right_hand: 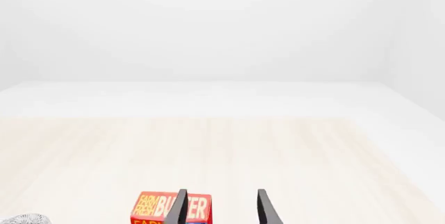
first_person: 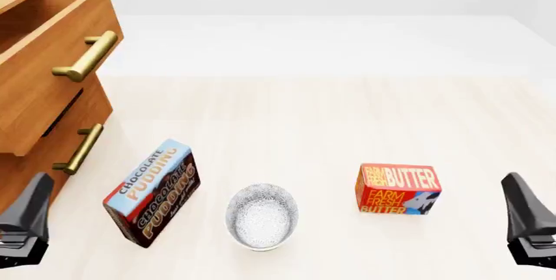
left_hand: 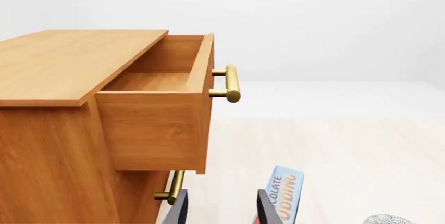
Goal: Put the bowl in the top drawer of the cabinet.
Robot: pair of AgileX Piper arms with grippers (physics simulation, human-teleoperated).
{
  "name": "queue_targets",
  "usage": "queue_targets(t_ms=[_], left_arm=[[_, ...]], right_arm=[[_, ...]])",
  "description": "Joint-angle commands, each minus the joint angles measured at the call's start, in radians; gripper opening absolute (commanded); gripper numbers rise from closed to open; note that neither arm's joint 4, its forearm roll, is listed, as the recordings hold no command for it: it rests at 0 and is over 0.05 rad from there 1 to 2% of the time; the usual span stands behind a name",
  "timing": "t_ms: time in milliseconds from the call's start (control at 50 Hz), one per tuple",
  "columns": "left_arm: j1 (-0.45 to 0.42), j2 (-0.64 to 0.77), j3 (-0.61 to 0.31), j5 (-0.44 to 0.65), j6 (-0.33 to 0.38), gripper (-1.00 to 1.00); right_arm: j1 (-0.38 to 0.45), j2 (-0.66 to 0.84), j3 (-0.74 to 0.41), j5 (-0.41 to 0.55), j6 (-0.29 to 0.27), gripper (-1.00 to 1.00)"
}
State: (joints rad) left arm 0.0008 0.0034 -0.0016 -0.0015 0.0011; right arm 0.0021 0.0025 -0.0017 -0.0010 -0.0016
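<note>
The bowl (first_person: 262,217), white with a fine grey pattern, stands upright on the table near the front, between the two boxes. Slivers of the bowl (left_hand: 389,220) (right_hand: 24,219) show at the edge of both wrist views. The cabinet (first_person: 17,163) stands at the far left with its top drawer (first_person: 39,65) pulled out; the part of the drawer's inside (left_hand: 149,81) that I see holds nothing. My left gripper (left_hand: 221,211) is open in front of the cabinet's lower part, left of the bowl. My right gripper (right_hand: 222,209) is open at the right, apart from the bowl.
A chocolate pudding box (first_person: 152,192) stands tilted between the cabinet and the bowl. A butter box (first_person: 398,189) stands right of the bowl. The lower drawer is closed, its brass handle (first_person: 80,150) sticking out. The top drawer's handle (first_person: 87,56) overhangs the table.
</note>
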Motion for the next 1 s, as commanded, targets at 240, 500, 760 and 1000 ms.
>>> queue_targets(t_ms=[240, 500, 760, 1000], left_arm=[[0.001, 0.000, -0.005, 0.004, 0.011, 1.00], [-0.067, -0.003, -0.182, 0.063, 0.098, 1.00], [-0.077, -0.003, -0.225, 0.087, 0.125, 1.00], [-0.094, -0.003, -0.317, 0.131, 0.169, 1.00]], right_arm=[[0.004, 0.004, -0.003, -0.002, -0.003, 1.00], [0.005, 0.004, -0.003, -0.002, -0.003, 1.00], [0.005, 0.004, -0.003, -0.002, -0.003, 1.00], [0.005, 0.004, -0.003, -0.002, -0.003, 1.00]])
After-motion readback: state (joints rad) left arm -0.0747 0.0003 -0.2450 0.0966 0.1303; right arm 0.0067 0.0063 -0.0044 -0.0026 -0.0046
